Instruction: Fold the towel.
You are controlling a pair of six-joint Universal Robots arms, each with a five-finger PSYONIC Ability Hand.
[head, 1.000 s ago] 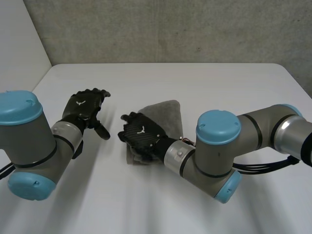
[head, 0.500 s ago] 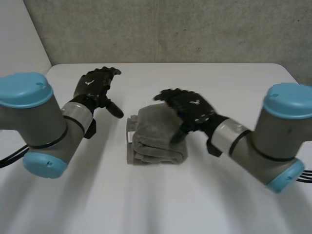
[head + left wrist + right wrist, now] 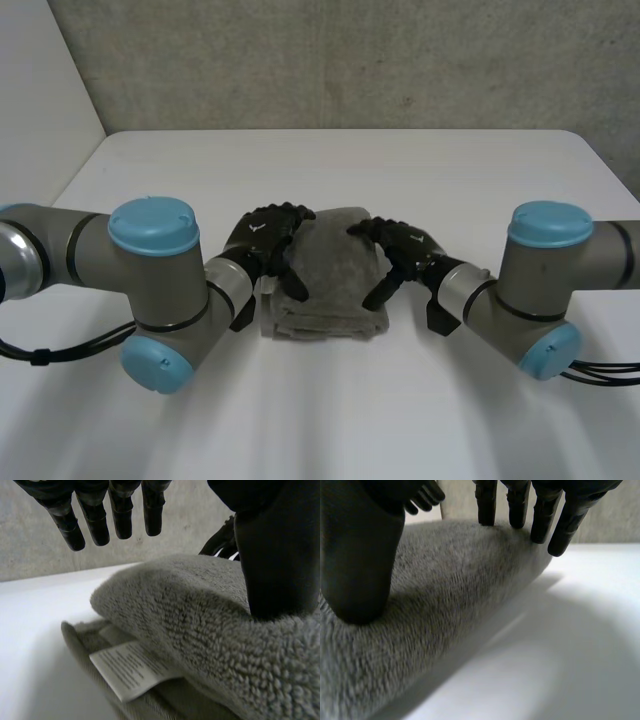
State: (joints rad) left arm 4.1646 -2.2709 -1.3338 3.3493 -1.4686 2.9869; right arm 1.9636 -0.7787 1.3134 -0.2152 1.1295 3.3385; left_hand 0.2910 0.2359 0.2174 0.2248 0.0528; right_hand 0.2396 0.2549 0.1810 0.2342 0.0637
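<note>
At the middle of the bench (image 3: 430, 170): grey towel (image 3: 328, 272) lies folded into a thick stack, care label (image 3: 131, 672) poking out at one edge. The left hand (image 3: 268, 232) and right hand (image 3: 405, 250) flank it, fingers straight, grasping nothing, thumbs resting on top, probably pressing. Folding looks done; only squaring up left.

Soft light, bright table (image 3: 470, 190) — towel (image 3: 450, 595) casts shadow
</note>
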